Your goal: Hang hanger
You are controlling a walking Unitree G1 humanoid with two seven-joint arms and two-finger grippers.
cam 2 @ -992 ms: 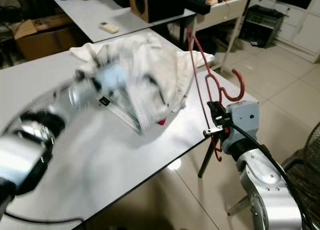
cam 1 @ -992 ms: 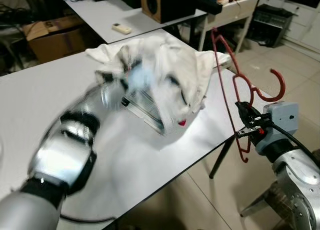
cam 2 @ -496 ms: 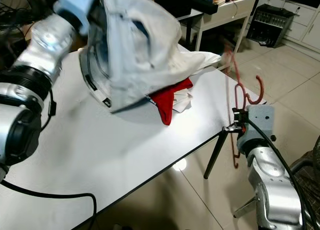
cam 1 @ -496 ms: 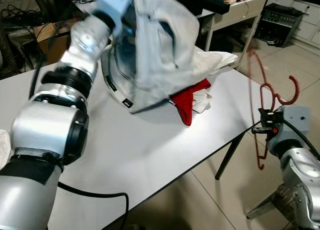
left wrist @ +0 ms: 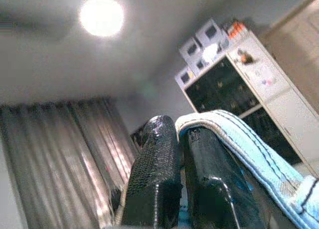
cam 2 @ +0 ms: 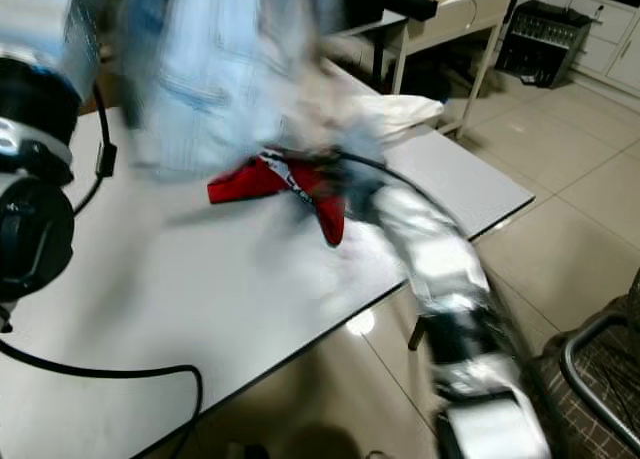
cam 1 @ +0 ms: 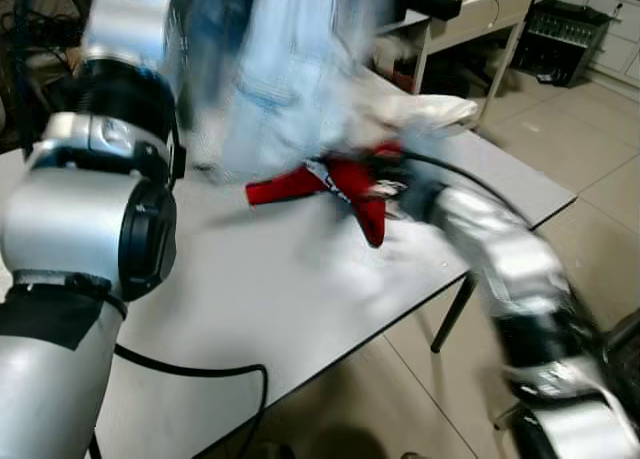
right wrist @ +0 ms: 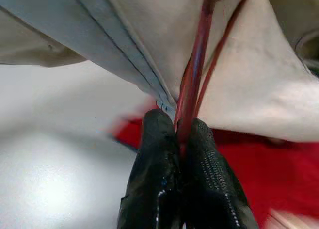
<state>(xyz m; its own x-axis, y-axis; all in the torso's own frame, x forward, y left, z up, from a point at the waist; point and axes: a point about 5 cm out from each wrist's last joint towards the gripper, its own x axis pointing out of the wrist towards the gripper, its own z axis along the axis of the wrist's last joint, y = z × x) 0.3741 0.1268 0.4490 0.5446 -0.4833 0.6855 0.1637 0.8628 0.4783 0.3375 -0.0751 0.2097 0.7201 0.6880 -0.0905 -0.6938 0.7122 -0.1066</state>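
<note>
Right wrist view: right gripper (right wrist: 182, 139) has both black fingers pressed together on the thin red wire hanger (right wrist: 197, 64). The wire runs up from the pinch into the underside of a pale garment (right wrist: 249, 79). Red cloth (right wrist: 279, 164) lies just behind the fingers, over the white table (right wrist: 60, 169).

Left wrist view: left gripper (left wrist: 180, 139) points toward the ceiling, fingers pinching a hem of the light blue-white garment (left wrist: 239, 144). Ceiling lamp (left wrist: 101, 16) above, dark cabinet (left wrist: 234, 89) beyond.

Head views, heavily blurred. Left arm holds the garment (cam 1: 290, 69) high over the table (cam 1: 300, 309). Right arm reaches across the table edge toward the red cloth (cam 1: 340, 184) beneath the garment; the hanger cannot be made out in the blur. Black cable (cam 1: 190, 369) trails across the near tabletop.

Handling, judged: the hanger is light, stiff wire that is springy and smooth, so it may twist or slip in a narrow pinch. Grip looks best on one shoulder arm, as now. The garment is soft and limp and will sag and snag the wire ends; feed one shoulder in at a time.
</note>
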